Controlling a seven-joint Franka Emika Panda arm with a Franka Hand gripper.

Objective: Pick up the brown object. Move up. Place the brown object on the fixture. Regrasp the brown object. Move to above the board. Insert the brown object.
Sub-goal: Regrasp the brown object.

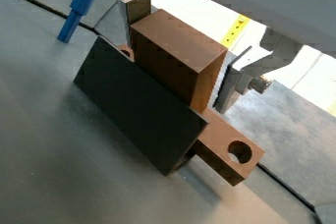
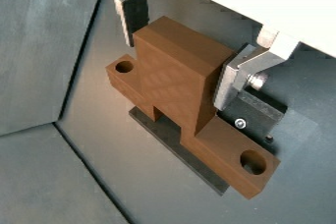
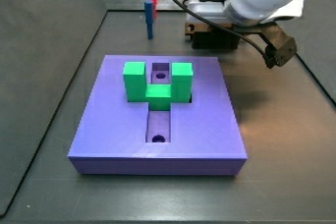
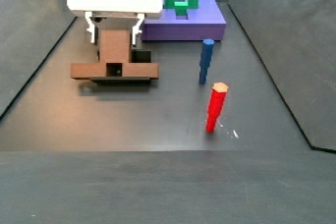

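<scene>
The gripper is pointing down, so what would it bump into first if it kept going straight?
Probably the brown object. The gripper sits over its raised block, jaws either side, on the fixture. Whether the fingers already touch it is unclear.

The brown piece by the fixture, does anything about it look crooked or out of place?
Nothing stands out. The brown object sits squarely on the fixture, its holed ends overhanging both sides, with the tool straddling its raised middle block. The board looks undisturbed.

Dark grey matte floor [image 4: 157,120] w/ low dark walls [image 4: 33,51] around it.
</scene>
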